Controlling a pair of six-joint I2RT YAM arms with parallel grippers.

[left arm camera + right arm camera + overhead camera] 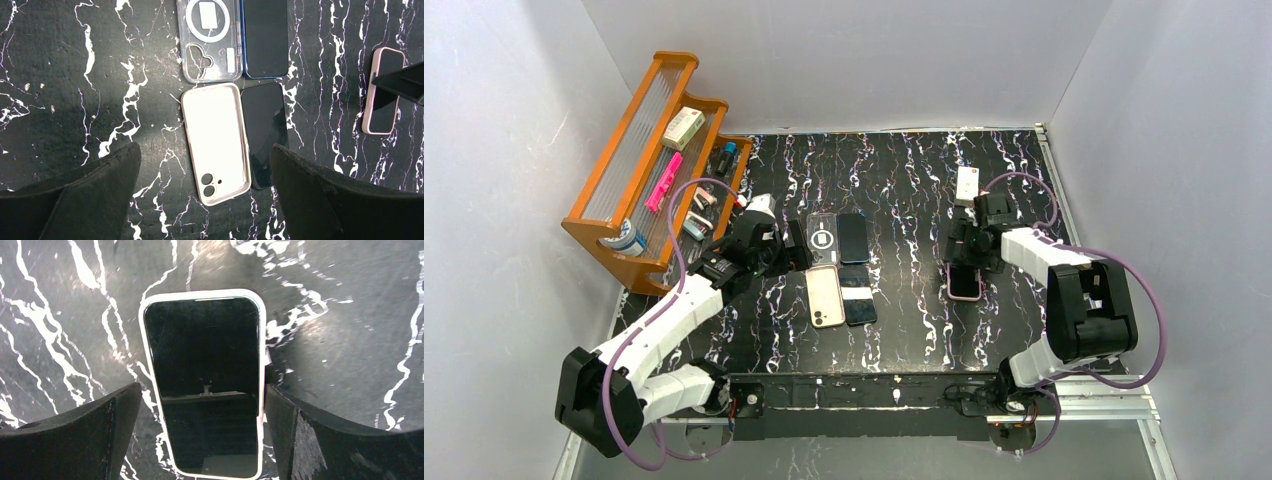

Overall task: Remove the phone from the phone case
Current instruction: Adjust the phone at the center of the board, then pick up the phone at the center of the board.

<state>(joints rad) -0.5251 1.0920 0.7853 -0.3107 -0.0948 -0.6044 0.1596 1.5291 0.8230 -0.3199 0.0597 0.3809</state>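
Observation:
A phone in a pale pink case [205, 385] lies flat, screen up, on the black marbled table. It also shows in the top view [965, 283] and in the left wrist view [383, 91]. My right gripper [202, 432] is open and straddles it; the right finger [285, 420] is at the case's edge, the left finger stands apart. My left gripper [205, 192] is open and empty, hovering over an empty pink case [215, 142] and a bare dark phone [264, 131]. A clear case [210, 40] and another bare dark phone [265, 37] lie beyond them.
A wooden rack [649, 170] with small items stands at the back left. A small white box [967, 185] lies behind the right gripper. White walls close in the table on three sides.

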